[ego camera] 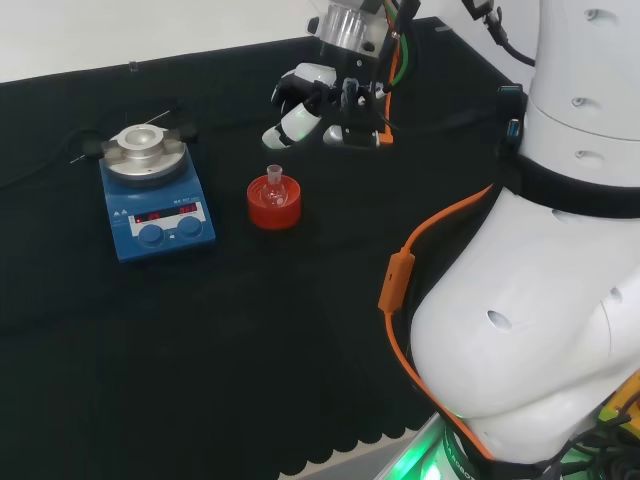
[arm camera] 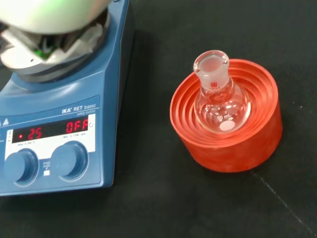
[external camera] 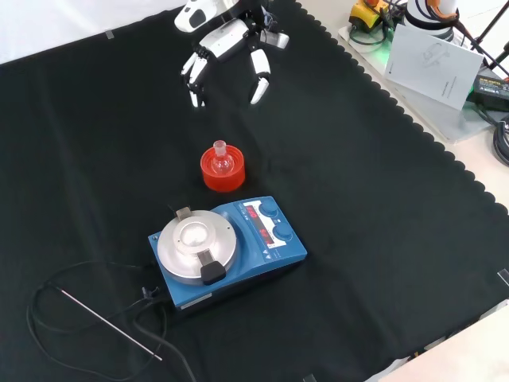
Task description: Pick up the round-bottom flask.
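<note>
Red ribbed stand (external camera: 222,169) is your landmark: the round-bottom flask (external camera: 221,160) sits upright in its centre well, neck up, mouth uncapped. In the wrist view you see the clear bulb (arm camera: 221,106) nested inside the stand's (arm camera: 237,148) concentric ridges; whether anything is inside the glass, you can't tell.

Hand (external camera: 225,44) hangs above the table (external camera: 382,231), beyond the stand in the front view and well apart from it. Fingers (external camera: 258,79) are spread and only slightly bent, pointing down toward the cloth, nothing held. In the head view you find the hand (ego camera: 305,100) up and to the right of the stand (ego camera: 274,203), with clear cloth between them.

Blue hotplate stirrer (external camera: 231,247) stands just beside the stand, on the near side in the front view and to its left in the head view (ego camera: 155,195). It carries a round metal top plate (external camera: 196,243). Its two knobs and lit red display face the bottom of the frame in the wrist view (arm camera: 54,144).

A thin metal probe rod (external camera: 111,328) on a black cable (external camera: 48,298) lies on the cloth past the stirrer, on the side away from the stand.
</note>
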Controlling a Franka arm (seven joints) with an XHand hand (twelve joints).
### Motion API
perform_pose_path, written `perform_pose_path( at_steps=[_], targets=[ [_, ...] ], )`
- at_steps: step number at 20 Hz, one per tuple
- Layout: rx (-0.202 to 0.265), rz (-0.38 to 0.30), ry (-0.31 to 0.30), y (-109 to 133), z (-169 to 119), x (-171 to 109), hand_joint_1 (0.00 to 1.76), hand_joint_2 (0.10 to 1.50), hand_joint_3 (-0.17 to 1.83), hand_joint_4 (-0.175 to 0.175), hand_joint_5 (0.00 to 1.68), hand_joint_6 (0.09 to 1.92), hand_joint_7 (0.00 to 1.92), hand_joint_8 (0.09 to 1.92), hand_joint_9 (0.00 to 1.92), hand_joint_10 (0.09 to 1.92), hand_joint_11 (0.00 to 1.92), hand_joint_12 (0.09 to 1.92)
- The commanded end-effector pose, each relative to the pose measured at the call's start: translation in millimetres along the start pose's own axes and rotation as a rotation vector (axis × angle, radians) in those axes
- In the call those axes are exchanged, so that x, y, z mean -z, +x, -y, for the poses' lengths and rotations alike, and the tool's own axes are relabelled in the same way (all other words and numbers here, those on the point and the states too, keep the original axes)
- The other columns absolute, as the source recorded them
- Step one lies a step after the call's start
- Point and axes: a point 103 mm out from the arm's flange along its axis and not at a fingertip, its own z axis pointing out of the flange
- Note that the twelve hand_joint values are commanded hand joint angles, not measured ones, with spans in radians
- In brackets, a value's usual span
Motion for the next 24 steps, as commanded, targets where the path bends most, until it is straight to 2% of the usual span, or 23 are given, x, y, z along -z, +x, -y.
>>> perform_pose_path(
  at_steps=[1,2,4,5,8,9,10,11,12,13,14,15,17,19,24],
  targets=[
    [0.036,-0.069,-0.012,-16,6,13,0.91,0.37,0.84,-0.155,0.21,0.70,0.44,0.89,0.46,0.90,0.14,1.50],
    [0.012,-0.019,-0.020,-26,6,17,0.91,0.37,0.84,-0.154,0.20,0.69,0.43,0.89,0.44,0.91,0.13,1.50],
    [-0.001,0.016,-0.019,-29,6,19,0.91,0.37,0.84,-0.152,0.20,0.69,0.41,0.90,0.43,0.92,0.12,1.51],
    [-0.017,0.031,-0.028,-11,-3,10,0.91,0.37,0.84,-0.152,0.20,0.69,0.41,0.90,0.42,0.92,0.12,1.51],
    [-0.013,0.024,-0.049,-4,-10,9,0.91,0.37,0.85,-0.152,0.20,0.68,0.41,0.91,0.42,0.92,0.11,1.51],
    [0.244,-0.281,-0.031,-24,-6,25,0.91,0.37,0.85,-0.152,0.20,0.69,0.41,0.91,0.42,0.92,0.11,1.51],
    [0.126,-0.167,-0.052,-17,-13,24,0.92,0.37,0.85,-0.153,0.21,0.69,0.42,0.91,0.42,0.92,0.11,1.51],
    [0.064,-0.092,-0.073,-8,-13,27,0.92,0.37,0.85,-0.153,0.21,0.69,0.42,0.91,0.43,0.92,0.11,1.51],
    [0.034,-0.079,-0.085,-4,-13,28,0.92,0.37,0.85,-0.153,0.21,0.69,0.42,0.91,0.43,0.92,0.11,1.51],
    [-0.017,-0.023,-0.089,-5,-13,29,0.92,0.37,0.85,-0.154,0.21,0.69,0.42,0.91,0.43,0.92,0.11,1.51],
    [0.145,-0.238,-0.074,3,-14,29,0.92,0.37,0.85,-0.155,0.21,0.69,0.43,0.91,0.43,0.92,0.11,1.51],
    [0.128,-0.225,-0.071,5,-16,26,0.92,0.37,0.85,-0.155,0.22,0.69,0.43,0.91,0.43,0.92,0.11,1.51],
    [0.066,-0.223,-0.075,-3,-18,27,0.92,0.38,0.85,-0.156,0.22,0.69,0.43,0.91,0.44,0.92,0.11,1.51],
    [0.045,-0.222,-0.074,-7,-20,27,0.92,0.38,0.85,-0.157,0.22,0.69,0.43,0.91,0.44,0.92,0.11,1.51],
    [0.042,-0.163,-0.053,-1,-28,24,0.93,0.38,0.86,-0.157,0.22,0.69,0.44,0.91,0.44,0.92,0.11,1.51]
  ],
)
